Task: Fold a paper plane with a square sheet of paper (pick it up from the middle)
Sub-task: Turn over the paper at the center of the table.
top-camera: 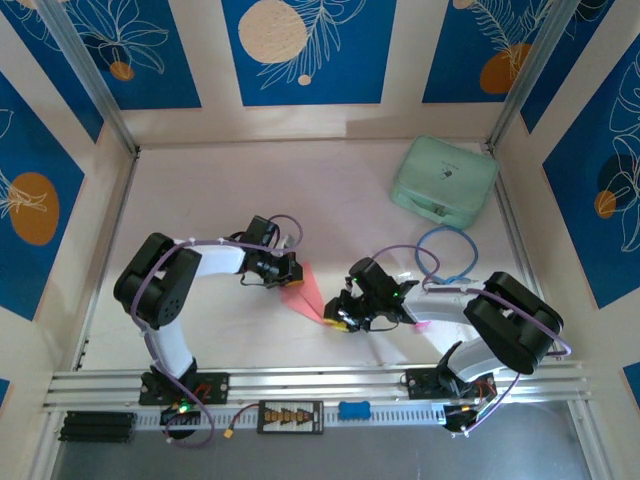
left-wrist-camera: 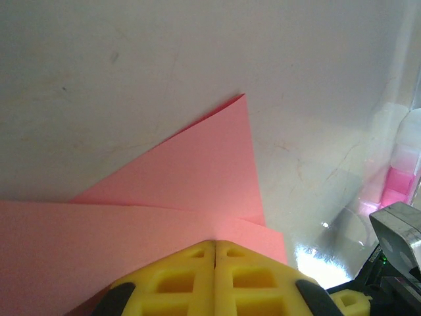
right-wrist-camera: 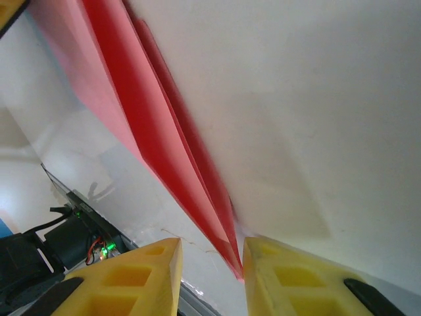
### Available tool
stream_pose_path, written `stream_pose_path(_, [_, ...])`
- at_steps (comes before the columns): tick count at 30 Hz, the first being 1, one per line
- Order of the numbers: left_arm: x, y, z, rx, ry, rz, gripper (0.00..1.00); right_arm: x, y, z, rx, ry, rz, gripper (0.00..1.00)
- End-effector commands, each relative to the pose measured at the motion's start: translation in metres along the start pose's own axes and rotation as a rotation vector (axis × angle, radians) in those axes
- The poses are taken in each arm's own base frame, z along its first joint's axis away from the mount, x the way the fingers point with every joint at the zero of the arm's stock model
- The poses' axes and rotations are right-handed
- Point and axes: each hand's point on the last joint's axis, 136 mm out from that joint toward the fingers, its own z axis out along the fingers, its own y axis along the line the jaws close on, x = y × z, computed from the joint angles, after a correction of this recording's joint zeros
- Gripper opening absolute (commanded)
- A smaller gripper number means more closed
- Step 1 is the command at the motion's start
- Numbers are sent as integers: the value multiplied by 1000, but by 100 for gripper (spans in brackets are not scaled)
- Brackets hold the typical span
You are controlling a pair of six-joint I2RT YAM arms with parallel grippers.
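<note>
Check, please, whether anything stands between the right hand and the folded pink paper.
Nothing visible does. The right hand stands open around the pointed tip of the folded paper, and the left hand is shut on its wider end.

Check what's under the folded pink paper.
The white table runs up to every visible edge of the folded pink paper; nothing sticks out. The patch directly beneath its layers is covered, so I can't tell.
</note>
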Motion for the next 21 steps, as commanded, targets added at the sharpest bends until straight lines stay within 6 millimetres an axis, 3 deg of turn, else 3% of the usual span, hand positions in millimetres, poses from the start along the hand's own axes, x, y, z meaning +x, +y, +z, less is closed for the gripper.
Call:
stream_pose_path(1, [8,33,3,-105,25,-46,0,-3,5,-1,-15,-13,0,32])
stream_pose_path(21, [7,30,-1,-97,15,-49,0,-10,29,5,-137,0,-80,31])
